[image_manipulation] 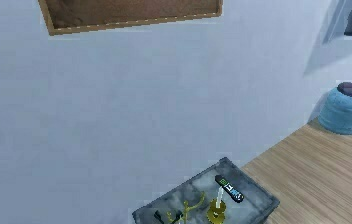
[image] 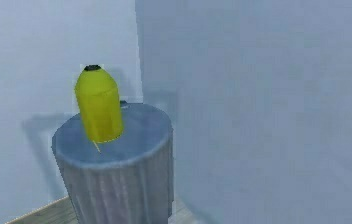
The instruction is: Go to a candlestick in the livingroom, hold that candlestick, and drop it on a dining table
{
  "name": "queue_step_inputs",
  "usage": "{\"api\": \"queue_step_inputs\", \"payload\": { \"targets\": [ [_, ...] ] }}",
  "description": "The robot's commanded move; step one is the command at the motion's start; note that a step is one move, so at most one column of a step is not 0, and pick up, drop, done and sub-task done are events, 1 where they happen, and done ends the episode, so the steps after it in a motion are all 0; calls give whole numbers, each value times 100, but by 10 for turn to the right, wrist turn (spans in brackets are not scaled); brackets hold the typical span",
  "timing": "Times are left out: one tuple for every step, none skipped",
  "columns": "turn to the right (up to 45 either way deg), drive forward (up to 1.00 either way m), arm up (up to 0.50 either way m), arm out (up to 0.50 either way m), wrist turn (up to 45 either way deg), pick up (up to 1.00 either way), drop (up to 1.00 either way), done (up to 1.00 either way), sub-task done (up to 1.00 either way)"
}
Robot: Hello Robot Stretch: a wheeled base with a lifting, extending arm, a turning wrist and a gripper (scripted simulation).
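Note:
A small grey table (image_manipulation: 254, 205) stands against the wall at the bottom of the arm side view. On it is a small pale yellow upright thing (image_manipulation: 216, 213), slim like a candlestick. Beside that lie a dark remote control (image_manipulation: 229, 188) and a thin greenish thing (image_manipulation: 191, 208). A small dark thing (image_manipulation: 159, 216) sits near the table's left end.
In the forward view a grey ribbed cylinder (image: 119, 175) stands close in a wall corner, with a yellow bottle-shaped thing (image: 98, 102) on top. A blue-grey cylinder (image_manipulation: 344, 108) stands on wooden floor (image_manipulation: 314, 170) at the arm side view's right. A wood-framed picture (image_manipulation: 134, 12) hangs above.

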Motion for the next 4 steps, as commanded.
{"api": "queue_step_inputs", "payload": {
  "targets": [
    [0,0,0,0,0,100,0,0,0],
    [0,0,10,0,0,0,0,0,0],
    [0,0,48,0,0,0,0,0,0],
    [0,0,0,0,-450,0,0,0,0]
  ]
}}
